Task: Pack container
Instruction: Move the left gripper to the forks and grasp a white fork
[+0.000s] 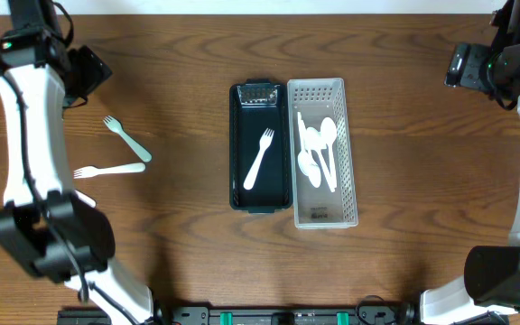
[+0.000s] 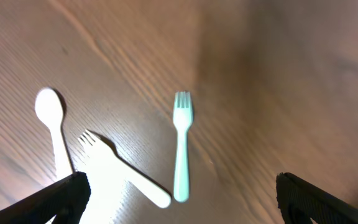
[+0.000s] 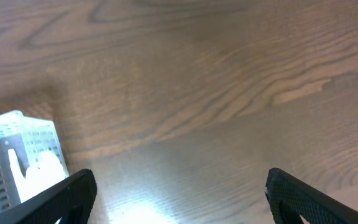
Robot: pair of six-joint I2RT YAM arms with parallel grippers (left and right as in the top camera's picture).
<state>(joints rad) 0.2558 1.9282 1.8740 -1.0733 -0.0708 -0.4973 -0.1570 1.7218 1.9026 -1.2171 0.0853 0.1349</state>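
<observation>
Overhead has two loose plastic forks at the left of the woodgrain tabletop (image 1: 179,81) — a mint fork (image 1: 126,138) and a white fork (image 1: 108,170) — with the left gripper (image 2: 182,182) above them, fingers spread, empty. I'd guess picking one up is next: thin flat handles, needs a low pinch. Glossy dark container (image 1: 238,135) mid-table holds one fork (image 1: 259,159), perforated white basket (image 1: 350,181) right beside it has spoons (image 1: 319,149). Right gripper (image 3: 179,186) has fingers spread too, nothing between

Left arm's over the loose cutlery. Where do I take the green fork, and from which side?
Mid-handle, straight down from above, closing across its narrow width. The green fork lies flat on the table, and its handle end nearly meets the white fork, so avoid that end.
</observation>
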